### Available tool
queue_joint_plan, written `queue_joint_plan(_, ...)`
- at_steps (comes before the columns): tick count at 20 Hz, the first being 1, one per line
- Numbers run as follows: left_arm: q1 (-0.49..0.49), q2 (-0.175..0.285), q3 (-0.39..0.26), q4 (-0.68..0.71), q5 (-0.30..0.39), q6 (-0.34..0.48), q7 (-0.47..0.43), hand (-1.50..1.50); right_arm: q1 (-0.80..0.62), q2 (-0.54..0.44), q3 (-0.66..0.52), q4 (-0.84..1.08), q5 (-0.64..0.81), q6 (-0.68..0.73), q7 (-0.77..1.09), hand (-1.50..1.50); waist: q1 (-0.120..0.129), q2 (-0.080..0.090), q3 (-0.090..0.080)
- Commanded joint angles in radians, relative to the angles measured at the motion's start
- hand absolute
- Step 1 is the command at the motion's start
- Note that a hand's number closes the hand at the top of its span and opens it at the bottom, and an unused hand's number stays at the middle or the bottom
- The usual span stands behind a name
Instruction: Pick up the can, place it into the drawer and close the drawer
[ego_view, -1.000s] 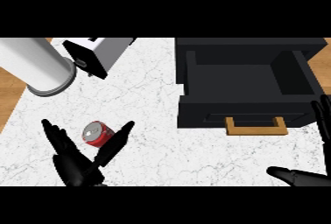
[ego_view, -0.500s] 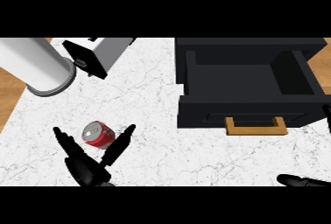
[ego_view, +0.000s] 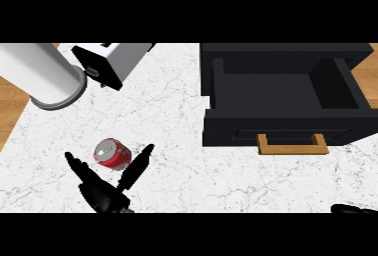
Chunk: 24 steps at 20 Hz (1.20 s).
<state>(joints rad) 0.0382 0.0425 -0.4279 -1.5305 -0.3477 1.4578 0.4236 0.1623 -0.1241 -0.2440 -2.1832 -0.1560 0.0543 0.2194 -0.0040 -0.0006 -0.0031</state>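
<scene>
White marble counter (ego_view: 170, 125): small red metal can (ego_view: 112, 154) standing upright, left of open black drawer (ego_view: 236, 125).
Our left hand (ego_view: 103, 192) open, fingers flanking it; likely light, slick, so we'd grip across its sides.

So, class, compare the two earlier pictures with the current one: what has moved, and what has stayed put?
The right hand has sunk toward the view's lower edge and now barely shows at the lower right corner. The left hand has edged slightly closer round the red metal can, its fingers straight on either side, not gripping. The can, the open black drawer and the white cylinder have not moved.
</scene>
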Motion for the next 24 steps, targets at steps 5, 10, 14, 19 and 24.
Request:
queue_joint_plan(5,0.019,-0.006,-0.008,0.003,0.177,0.040,-0.166,-1.50,-0.086,-0.030,-0.021,-0.020,0.005,-0.035,0.086,-1.50,0.008,0.000,-0.001)
queue_joint_plan(10,-0.025,-0.039,0.066,0.082,0.257,0.034,-0.249,-1.50,0.024,0.006,-0.021,-0.004,-0.011,0.026,-0.015,-1.50,-0.001,0.001,-0.002)
queue_joint_plan(14,0.019,-0.022,0.148,0.061,0.332,-0.099,-0.310,-1.50,0.011,0.012,0.016,-0.074,0.040,-0.009,0.042,-1.50,0.009,0.000,-0.005)
queue_joint_plan(19,0.004,-0.042,0.238,0.077,0.467,-0.205,-0.490,-1.50,0.004,-0.002,-0.032,-0.010,0.006,0.010,0.016,-1.50,0.009,0.001,-0.004)
queue_joint_plan(24,-0.027,-0.042,0.341,0.188,0.640,-0.376,-0.708,-1.50,-0.014,-0.019,-0.041,-0.035,-0.004,0.011,0.048,-1.50,0.002,0.002,-0.004)
